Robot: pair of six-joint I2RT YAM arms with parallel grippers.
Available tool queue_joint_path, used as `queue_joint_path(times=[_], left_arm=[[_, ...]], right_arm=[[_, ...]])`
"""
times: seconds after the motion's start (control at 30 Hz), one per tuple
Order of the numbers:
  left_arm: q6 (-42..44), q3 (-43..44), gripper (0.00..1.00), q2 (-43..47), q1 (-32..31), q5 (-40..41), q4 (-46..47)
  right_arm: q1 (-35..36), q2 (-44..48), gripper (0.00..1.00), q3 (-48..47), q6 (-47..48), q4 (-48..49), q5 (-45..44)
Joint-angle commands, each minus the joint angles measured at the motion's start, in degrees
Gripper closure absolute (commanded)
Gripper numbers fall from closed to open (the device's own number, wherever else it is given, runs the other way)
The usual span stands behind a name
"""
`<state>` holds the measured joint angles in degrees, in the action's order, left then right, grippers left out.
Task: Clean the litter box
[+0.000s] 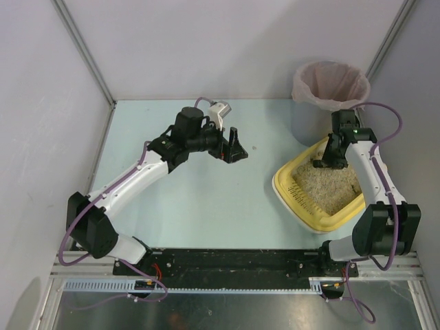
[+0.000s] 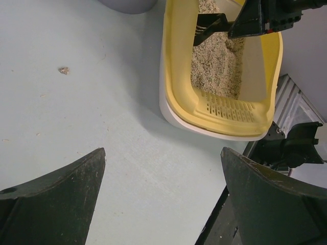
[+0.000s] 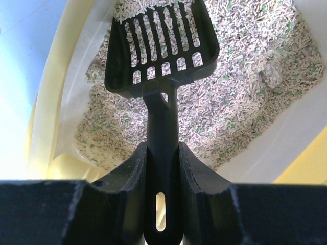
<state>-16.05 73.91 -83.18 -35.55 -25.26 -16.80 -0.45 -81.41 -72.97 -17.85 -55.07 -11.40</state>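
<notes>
Blue table (image 1: 206, 206) lay under my arms. My right gripper (image 3: 162, 155) squeezed the scoop (image 3: 163, 84) tight, over the litter (image 3: 245, 102) in the yellow box (image 1: 289, 196) on the right. My left gripper (image 2: 162, 150) hung wide open, holding nothing. Behind the box stood a bin (image 1: 330, 89).

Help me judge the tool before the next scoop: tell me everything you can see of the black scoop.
The black scoop looks like moulded plastic: a shallow slotted head with raised sides and a flat handle with a hanging slot. The right pincer is shut on the handle. The head sits over the litter inside the litter box and looks empty; whether it touches the litter is unclear.
</notes>
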Motion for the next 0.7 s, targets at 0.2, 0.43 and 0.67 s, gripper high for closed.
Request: queue_joint_path(times=[0.2, 0.43, 0.67], left_arm=[[-0.12, 0.27, 0.02, 1.00, 0.22, -1.55, 2.12], [0.15, 0.36, 0.03, 1.09, 0.13, -1.38, 2.12], [-0.03, 0.45, 0.03, 1.09, 0.13, -1.64, 2.21]], right_arm=[[2.38, -3.59, 1.00, 3.79, 5.27, 11.29, -4.16], [3.26, 0.45, 1.00, 10.47, 8.62, 16.30, -6.79], [2.73, 5.11, 1.00, 15.48, 6.43, 18.85, -10.13]])
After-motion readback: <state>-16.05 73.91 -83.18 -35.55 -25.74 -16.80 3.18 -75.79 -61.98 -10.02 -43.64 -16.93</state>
